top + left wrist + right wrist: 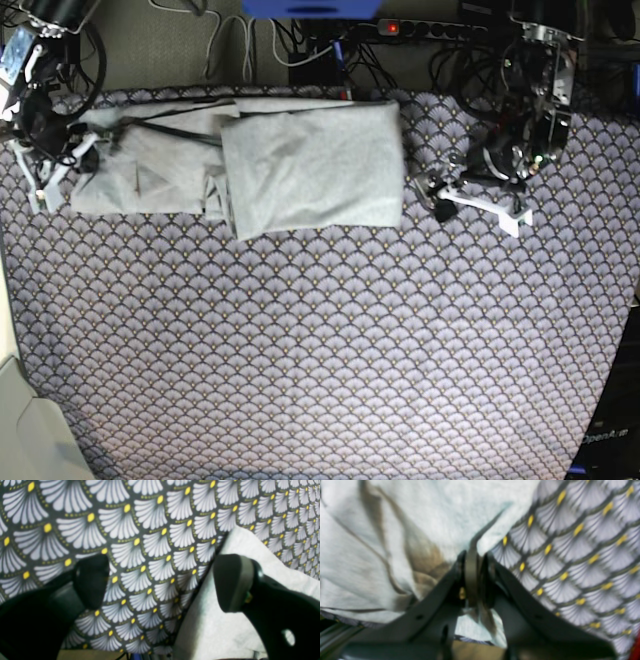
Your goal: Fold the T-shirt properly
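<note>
The light grey T-shirt [310,165] lies partly folded along the far side of the scallop-patterned tablecloth [320,350], plain side up. My right gripper [86,150] is at the shirt's left end. In the right wrist view its jaws [475,562] are shut with a fold of the T-shirt [420,517] edge pinched between them. My left gripper [437,198] sits just right of the shirt's right edge. In the left wrist view it [162,580] is open over the tablecloth [150,530], with the T-shirt [220,630] under its right finger [232,582].
Cables and a power strip [400,28] run along the back edge behind the shirt. A blue object [310,8] sits at the top centre. The table's pale corner [20,420] shows at the lower left.
</note>
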`<action>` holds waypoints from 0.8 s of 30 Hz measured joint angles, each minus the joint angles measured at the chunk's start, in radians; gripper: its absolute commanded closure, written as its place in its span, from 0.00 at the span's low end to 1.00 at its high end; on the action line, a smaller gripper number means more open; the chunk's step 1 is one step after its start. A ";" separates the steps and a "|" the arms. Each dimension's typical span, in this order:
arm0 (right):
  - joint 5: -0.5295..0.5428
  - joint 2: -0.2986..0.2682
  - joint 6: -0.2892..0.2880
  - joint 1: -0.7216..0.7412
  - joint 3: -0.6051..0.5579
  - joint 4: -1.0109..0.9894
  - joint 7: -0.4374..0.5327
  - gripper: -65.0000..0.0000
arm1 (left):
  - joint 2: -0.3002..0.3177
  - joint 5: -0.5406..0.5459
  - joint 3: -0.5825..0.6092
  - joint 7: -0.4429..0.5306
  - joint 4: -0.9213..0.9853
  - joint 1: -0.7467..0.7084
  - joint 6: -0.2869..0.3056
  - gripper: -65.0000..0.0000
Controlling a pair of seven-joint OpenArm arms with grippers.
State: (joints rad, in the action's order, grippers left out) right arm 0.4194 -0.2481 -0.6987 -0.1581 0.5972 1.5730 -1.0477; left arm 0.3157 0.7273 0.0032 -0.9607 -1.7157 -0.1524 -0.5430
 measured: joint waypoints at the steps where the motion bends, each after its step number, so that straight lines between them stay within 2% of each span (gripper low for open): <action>1: 0.005 -0.001 0.000 0.000 0.000 0.030 0.002 1.00 | 0.000 0.000 0.000 -0.016 0.000 0.000 0.000 0.00; 4: 0.006 0.005 0.000 -0.002 0.000 0.104 -0.011 1.00 | 0.000 0.000 0.000 -0.034 0.000 0.003 0.000 0.00; 8: 0.002 0.032 0.000 -0.022 0.000 0.203 -0.101 1.00 | 0.000 0.000 0.000 -0.035 -0.001 0.003 0.000 0.01; 14: 0.003 0.098 0.000 -0.064 -0.072 0.357 -0.125 1.00 | 0.000 0.000 0.000 -0.041 -0.001 0.002 0.000 0.31; 16: -0.001 0.116 0.000 -0.081 -0.115 0.376 -0.132 1.00 | 0.010 0.003 -0.002 -0.043 -0.001 -0.001 0.001 0.37; 19: 0.000 0.122 0.000 -0.081 -0.193 0.376 -0.129 1.00 | 0.023 0.003 -0.034 -0.045 -0.001 -0.003 0.000 0.39; 24: 0.000 0.171 0.000 -0.078 -0.288 0.378 -0.130 1.00 | 0.025 0.003 -0.111 -0.053 -0.035 -0.040 0.000 0.39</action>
State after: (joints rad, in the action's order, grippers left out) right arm 0.4194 -0.0772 -0.6987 -0.2359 0.3092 1.9507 -1.1782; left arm 0.3408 0.7300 -0.1074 -1.0134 -1.7512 -0.1921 -0.5430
